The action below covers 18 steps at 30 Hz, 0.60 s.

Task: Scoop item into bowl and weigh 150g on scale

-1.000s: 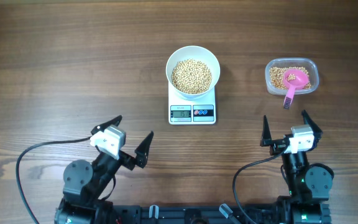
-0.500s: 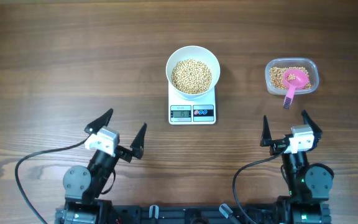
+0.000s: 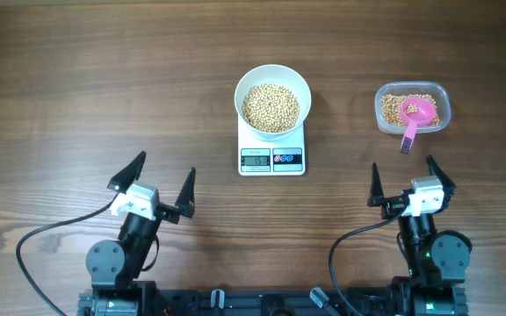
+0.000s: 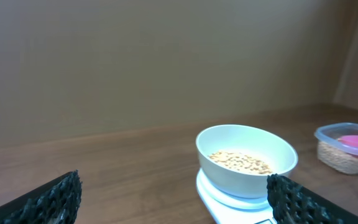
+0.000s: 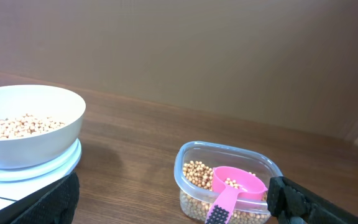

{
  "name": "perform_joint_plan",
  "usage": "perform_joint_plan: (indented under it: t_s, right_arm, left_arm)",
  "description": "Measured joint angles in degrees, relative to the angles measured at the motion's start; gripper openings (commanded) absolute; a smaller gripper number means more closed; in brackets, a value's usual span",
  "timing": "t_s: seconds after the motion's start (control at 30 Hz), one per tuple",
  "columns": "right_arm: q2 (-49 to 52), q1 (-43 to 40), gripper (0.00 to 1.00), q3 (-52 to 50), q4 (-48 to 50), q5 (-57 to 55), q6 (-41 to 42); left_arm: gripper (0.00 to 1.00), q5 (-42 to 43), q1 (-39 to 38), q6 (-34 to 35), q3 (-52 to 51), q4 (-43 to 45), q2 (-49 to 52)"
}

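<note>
**Table** (image 3: 77, 79): dark brown wood grain; carries everything listed below.

**Scale** (image 3: 271, 159): flat, white and rectangular, at the middle of the table. The grey display and dark button panel lie along the edge facing the arms. The display is lit, but its digits are too small to read.

**Bowl** (image 3: 241, 92): round, plain white, upright. It sits on the scale's platform and covers most of it, leaving the display strip clear.

**Beans** (image 3: 271, 107): small, round, pale tan. One lot fills the bottom of the bowl in a level heap well below the rim. A second lot lies in the tub.

**Tub** (image 3: 446, 105): clear plastic, rounded rectangle, lidless. It stands on the table to the right of the scale, apart from it.

**Scoop** (image 3: 415, 114): pink plastic, resting in the tub. Its cup lies on the beans with a few inside it. The handle points toward the arms and hangs over the tub's near rim.

**Left arm** (image 3: 130, 237): at the near edge, left of the scale and well back from it. Its jaws stand wide apart, hold nothing and touch nothing. Its wrist view shows the bowl on the scale between the two fingertips.

**Right arm** (image 3: 424, 233): at the near edge, in line with the tub and short of it. Its jaws stand wide apart and are empty. Its wrist view shows the tub and scoop ahead, with the bowl at the left.

**Cables** (image 3: 38, 228): black, looping from each arm base across the near table edge.
</note>
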<state>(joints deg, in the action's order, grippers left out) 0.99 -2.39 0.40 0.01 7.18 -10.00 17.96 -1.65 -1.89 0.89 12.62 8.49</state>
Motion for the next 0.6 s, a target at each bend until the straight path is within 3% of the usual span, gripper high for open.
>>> perform_joint_plan:
  t_s: [0.23, 0.6]
  right_arm:
    - [0.0, 0.0, 1.00, 0.0, 0.0, 0.0, 0.0]
    - [0.0, 0.0, 0.99, 0.0, 0.0, 0.0, 0.0]
  left_arm:
    - [1.00, -1.9, 3.4, 3.6, -0.2, -8.8, -7.0]
    - [1.00, -6.6, 6.1, 12.1, -0.2, -14.2, -7.7]
